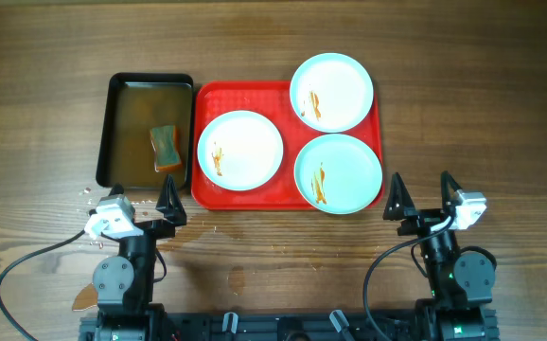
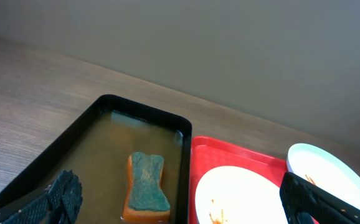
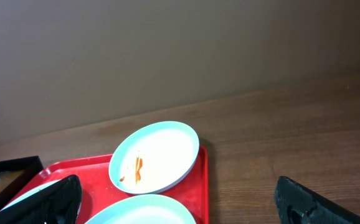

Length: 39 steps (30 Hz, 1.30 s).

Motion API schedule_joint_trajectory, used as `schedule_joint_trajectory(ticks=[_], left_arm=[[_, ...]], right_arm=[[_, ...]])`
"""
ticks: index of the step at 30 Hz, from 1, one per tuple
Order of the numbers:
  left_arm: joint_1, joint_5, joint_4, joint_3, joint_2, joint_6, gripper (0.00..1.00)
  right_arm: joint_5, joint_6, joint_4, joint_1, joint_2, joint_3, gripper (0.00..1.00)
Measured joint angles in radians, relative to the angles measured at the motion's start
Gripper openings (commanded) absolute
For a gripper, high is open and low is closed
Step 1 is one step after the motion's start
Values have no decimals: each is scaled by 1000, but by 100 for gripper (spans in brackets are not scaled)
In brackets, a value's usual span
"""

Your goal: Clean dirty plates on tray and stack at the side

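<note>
The red tray (image 1: 291,91) holds three pale plates, each with orange-brown streaks: one at the left (image 1: 240,150), one at the far right (image 1: 331,91) and one at the near right (image 1: 338,172). My left gripper (image 1: 143,196) is open and empty, near the front of the black pan. My right gripper (image 1: 422,192) is open and empty, just right of the tray's front corner. In the left wrist view the left plate (image 2: 242,196) and tray (image 2: 230,155) show. In the right wrist view the far plate (image 3: 155,155), the near plate's rim (image 3: 146,210) and tray (image 3: 93,174) show.
A black pan (image 1: 113,133) of brownish water stands left of the tray, with an orange sponge with a green top (image 1: 166,149) in it; both also show in the left wrist view, pan (image 2: 74,134) and sponge (image 2: 147,186). Water drops lie by the pan's front corner (image 1: 89,192).
</note>
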Motion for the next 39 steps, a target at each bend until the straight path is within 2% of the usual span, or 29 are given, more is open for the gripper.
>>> schedule_joint_trajectory(ticks=[10,39], left_arm=[[0,0,0,0,0,0,100],[0,0,0,0,0,0,100]], right_arm=[[0,-87,0,0,0,0,100],[0,-87,0,0,0,0,100]])
